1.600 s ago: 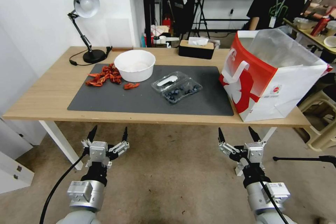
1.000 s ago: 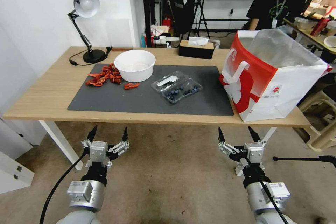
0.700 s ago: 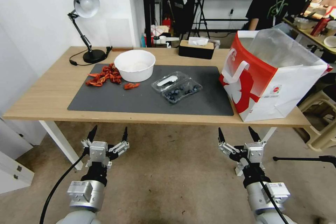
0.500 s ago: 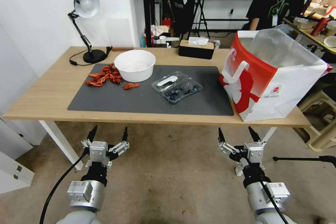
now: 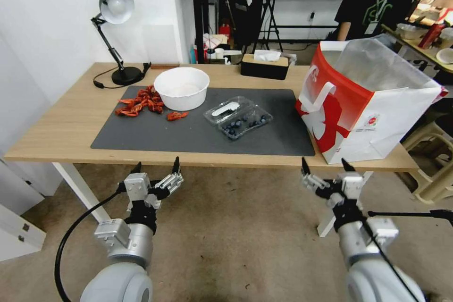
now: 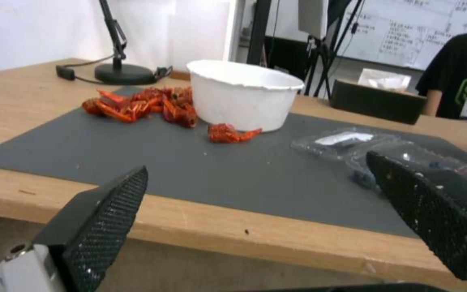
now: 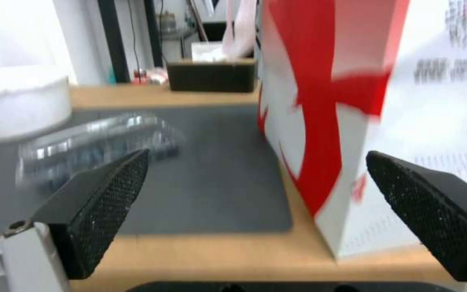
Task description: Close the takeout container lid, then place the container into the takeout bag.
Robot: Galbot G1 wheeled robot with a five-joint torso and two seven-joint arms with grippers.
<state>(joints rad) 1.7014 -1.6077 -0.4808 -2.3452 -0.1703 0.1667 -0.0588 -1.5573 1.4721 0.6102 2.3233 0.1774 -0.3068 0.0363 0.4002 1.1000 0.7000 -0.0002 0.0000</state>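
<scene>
Left pincer [image 5: 156, 169] at 7 o'clock, just below the worktop's [image 5: 56, 132] near edge, fingers spread wide and holding nothing. Right pincer [image 5: 328, 166] at 5 o'clock, likewise spread wide and holding nothing, level with the same edge, under the near corner of the takeout bag [image 5: 368, 104].

Takeout container [image 5: 238, 117] open on the dark mat [image 5: 188, 134] near the middle, berries in the near half, lid [image 5: 223, 109] flat toward 11 o'clock with its white label up. Bare mat all around: toward the near edge at 6 o'clock and toward the bag at 3 o'clock. Bag upright at 2 o'clock, mouth open, silvery lining showing, one white handle hanging down the red side, base partly over the mat's right edge.

White bowl [image 5: 181, 87] at 11 o'clock from the container, a small gap apart. Red crayfish [image 5: 141, 101] just beside the bowl, one loose piece just in front of it. Black tissue box [image 5: 264, 66] at the far edge, 12 o'clock. Desk lamp [image 5: 115, 33] in the far left corner, against a white wall. Concrete floor [image 5: 236, 245] under the arms.
</scene>
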